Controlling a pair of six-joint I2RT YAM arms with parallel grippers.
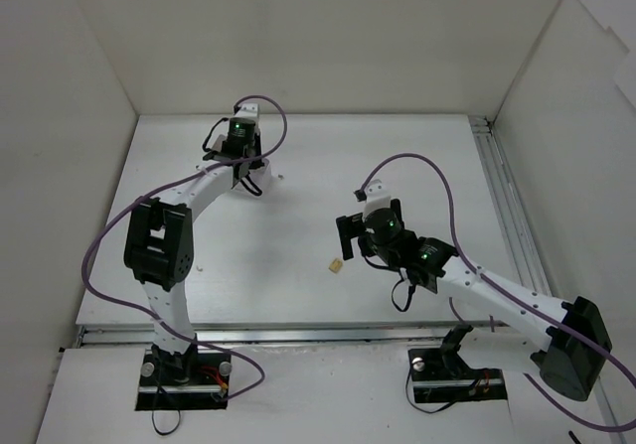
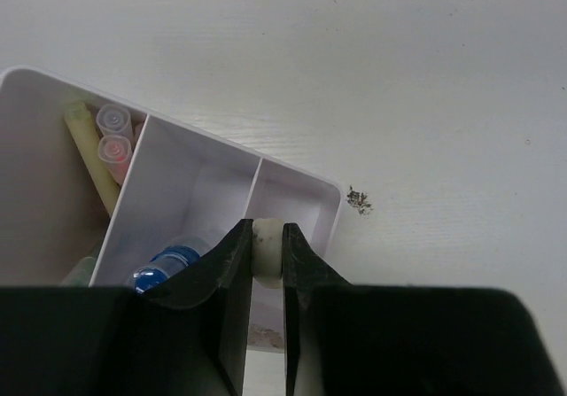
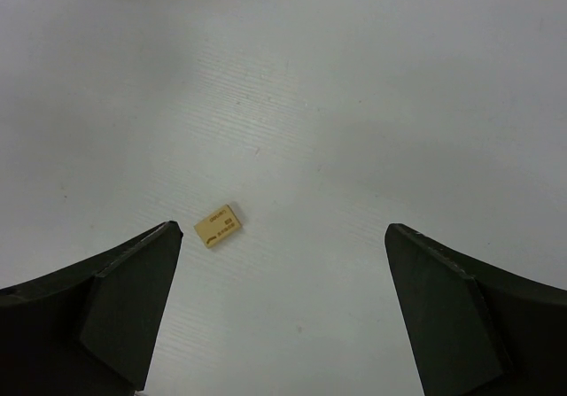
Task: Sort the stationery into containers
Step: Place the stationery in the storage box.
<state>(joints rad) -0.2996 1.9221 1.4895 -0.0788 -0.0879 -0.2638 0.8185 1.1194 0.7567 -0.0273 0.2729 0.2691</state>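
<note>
The white divided box point(image 2: 205, 136) lies under my left gripper point(image 2: 267, 236), which is shut on a small whitish eraser bit point(image 2: 267, 252) above the box's right compartment. The left compartment holds a yellow pen point(image 2: 89, 148) and pink-capped pens point(image 2: 113, 135). The middle one holds the blue-and-white tube point(image 2: 164, 267). In the top view the left gripper point(image 1: 241, 166) is at the far back over the box point(image 1: 266, 176). A tan eraser point(image 3: 218, 226) lies on the table, also in the top view point(image 1: 336, 263). My right gripper point(image 3: 283, 229) is open above it, the eraser near its left finger point(image 3: 133, 298).
A patch of dark specks point(image 2: 359, 200) marks the table right of the box. White walls enclose the table on three sides. A metal rail point(image 1: 507, 216) runs along the right edge.
</note>
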